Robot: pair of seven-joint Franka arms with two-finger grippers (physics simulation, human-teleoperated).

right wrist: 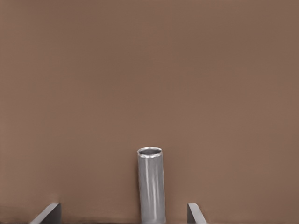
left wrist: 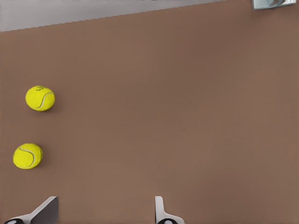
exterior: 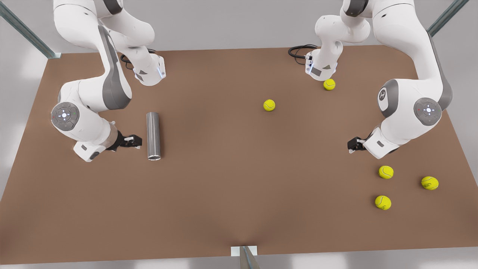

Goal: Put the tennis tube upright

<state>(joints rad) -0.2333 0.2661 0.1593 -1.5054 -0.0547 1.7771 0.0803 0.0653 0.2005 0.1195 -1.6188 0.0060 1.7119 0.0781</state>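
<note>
The tennis tube (exterior: 153, 136) lies flat on the brown table (exterior: 224, 186), its hollow end toward the camera in the front view. Well above the tube, not touching it, is the right gripper (exterior: 135, 141), its fingers (right wrist: 51, 213) spread wide with the tube (right wrist: 151, 185) below them. Well apart from the tube, the left gripper (exterior: 353, 144) waits, open, near three tennis balls (exterior: 385, 172).
</note>
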